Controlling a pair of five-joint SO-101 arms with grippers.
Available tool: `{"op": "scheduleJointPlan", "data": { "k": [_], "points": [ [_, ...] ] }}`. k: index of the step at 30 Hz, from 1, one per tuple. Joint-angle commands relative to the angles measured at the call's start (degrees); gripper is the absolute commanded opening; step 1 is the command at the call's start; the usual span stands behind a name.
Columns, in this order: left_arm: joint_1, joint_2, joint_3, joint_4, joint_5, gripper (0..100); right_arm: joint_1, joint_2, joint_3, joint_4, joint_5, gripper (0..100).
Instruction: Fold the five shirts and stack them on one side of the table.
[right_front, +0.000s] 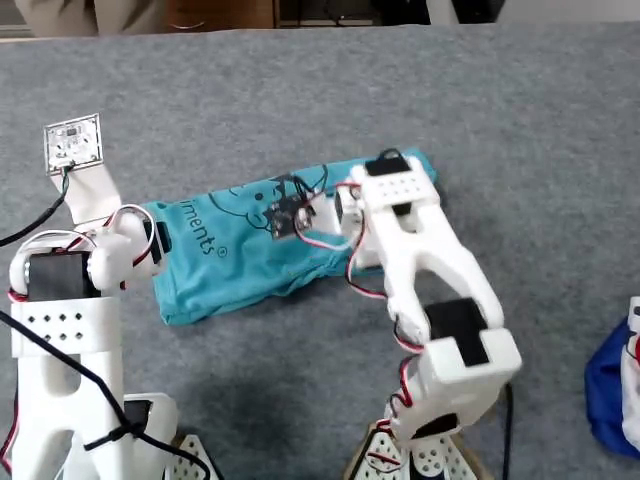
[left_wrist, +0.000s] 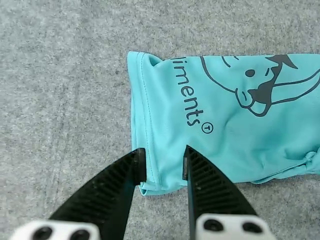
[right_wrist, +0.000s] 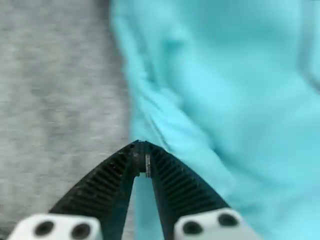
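Note:
A teal shirt with a dark cartoon print lies folded into a long strip across the middle of the grey table. My left gripper hangs open just above the strip's short end, its fingers astride the hem near a corner; from above the left gripper sits at the strip's left end. My right gripper is shut, its tips at the long edge of the teal shirt; I cannot tell whether fabric is pinched. From above the right gripper is over the strip's right half.
A blue shirt lies bunched at the table's right edge. A small white board on a strip sits at the back left. Bare grey table stretches behind and to the right of the teal shirt.

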Motion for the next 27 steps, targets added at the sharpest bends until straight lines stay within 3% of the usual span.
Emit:
{"op": "scheduleJointPlan", "data": {
  "k": [1, 10, 14, 20, 24, 27],
  "points": [
    [-0.1, -1.1, -0.3, -0.4, -0.4, 14, -0.4, 3.1, -10.7, 2.9, -0.5, 0.5],
    [-0.4, -1.1, -0.2, -0.3, -0.4, 14, -1.2, 15.3, -28.3, 8.3, -0.5, 0.5],
    [-0.4, -1.1, -0.2, -0.3, -0.4, 14, -1.0, 19.5, -36.4, 10.6, -3.9, 0.5],
    [-0.2, -1.1, -0.4, -0.1, -0.4, 14, -0.9, 20.0, -50.2, 21.4, -5.5, 0.5],
    [-0.4, -1.2, -0.7, 0.1, -0.4, 14, 1.0, 20.0, -59.2, 30.6, -7.0, 0.5],
    [-0.4, -1.2, -0.8, 0.1, -0.4, 14, 5.1, 18.0, -60.8, 30.9, -8.5, 0.5]
  ]
}}
